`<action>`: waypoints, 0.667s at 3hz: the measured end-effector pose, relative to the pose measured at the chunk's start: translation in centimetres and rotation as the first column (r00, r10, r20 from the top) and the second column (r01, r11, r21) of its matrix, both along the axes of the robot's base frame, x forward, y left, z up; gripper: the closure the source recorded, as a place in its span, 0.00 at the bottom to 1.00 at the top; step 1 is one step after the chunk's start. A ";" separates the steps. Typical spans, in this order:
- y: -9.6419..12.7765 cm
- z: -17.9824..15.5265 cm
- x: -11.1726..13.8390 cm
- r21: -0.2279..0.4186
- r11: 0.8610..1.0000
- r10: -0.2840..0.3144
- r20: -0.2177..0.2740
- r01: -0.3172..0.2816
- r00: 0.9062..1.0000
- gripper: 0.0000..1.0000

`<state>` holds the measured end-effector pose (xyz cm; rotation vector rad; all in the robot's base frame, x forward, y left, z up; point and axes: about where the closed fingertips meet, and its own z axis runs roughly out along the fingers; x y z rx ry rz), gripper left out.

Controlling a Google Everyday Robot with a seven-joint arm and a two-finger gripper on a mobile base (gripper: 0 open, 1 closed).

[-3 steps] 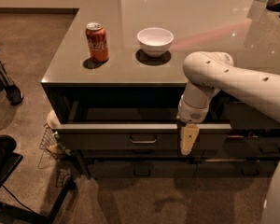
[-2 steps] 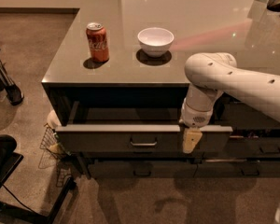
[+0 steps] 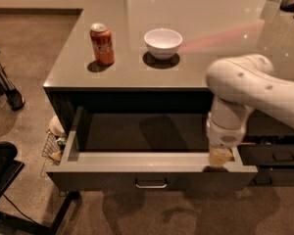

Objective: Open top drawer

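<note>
The top drawer (image 3: 108,179) is out more than it was a second ago. Its long front has come closer to us and sits lower in the view. You can see more of the inside now. It is shallow, with pale walls, and nothing shows in it.

The gripper (image 3: 220,156) has moved too. Before, it hung down in front of the drawer's front. Now it is further to the right, at the top edge of the front, near the right end. I cannot tell if the gripper is wide or narrow. It is well apart from the handle (image 3: 151,183), which sits in the middle of the front.

The can (image 3: 102,44) and the bowl (image 3: 162,43) have not moved.

Now let us count. There is one red can and one white bowl, both on the counter (image 3: 220,38), near each other but not touching. There is one white arm (image 3: 245,82). One drawer is open, with one handle. Two small drawers (image 3: 279,155) to its right are closed.
</note>
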<state>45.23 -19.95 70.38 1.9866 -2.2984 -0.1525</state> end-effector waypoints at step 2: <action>-2.2 4.0 -6.2 -0.081 0.996 -0.045 0.022 0.047 0.999 0.82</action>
